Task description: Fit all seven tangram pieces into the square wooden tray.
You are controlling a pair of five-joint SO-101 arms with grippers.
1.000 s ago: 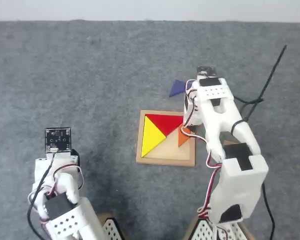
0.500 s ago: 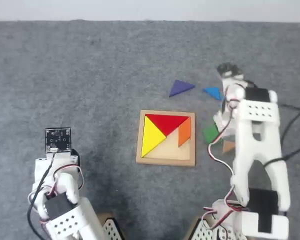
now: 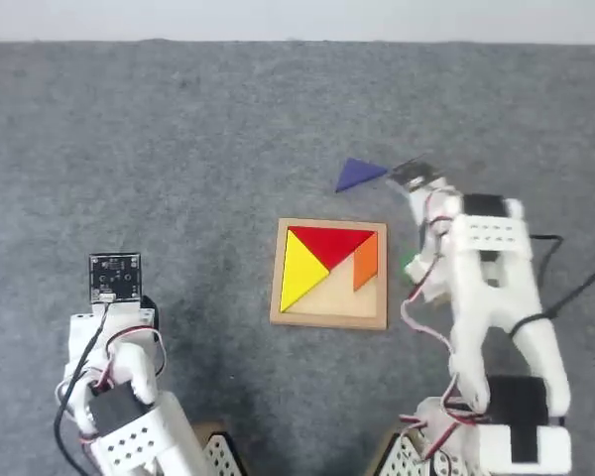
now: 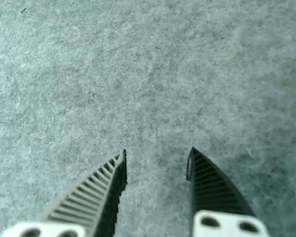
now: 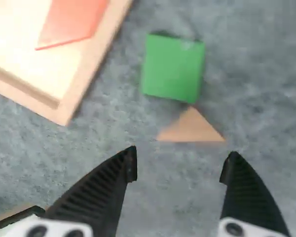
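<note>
The square wooden tray (image 3: 329, 315) lies mid-table and holds a red triangle (image 3: 329, 244), a yellow triangle (image 3: 299, 270) and an orange piece (image 3: 366, 264). A purple triangle (image 3: 358, 175) lies on the carpet behind it. The right arm (image 3: 486, 248) hangs just right of the tray, hiding most of a green square (image 3: 412, 265). My right gripper (image 5: 182, 163) is open and empty, above the carpet close to a tan triangle (image 5: 191, 128), the green square (image 5: 173, 67) and the tray corner (image 5: 64, 106). My left gripper (image 4: 157, 160) is open over bare carpet.
The left arm (image 3: 114, 367) stays folded at the front left, far from the tray. Grey carpet covers the whole table. A black cable (image 3: 535, 149) runs behind the right arm.
The right arm swung from over the tray out to the right, then came back slightly left and now covers the blue triangle and most of the green square. The left arm has not moved.
</note>
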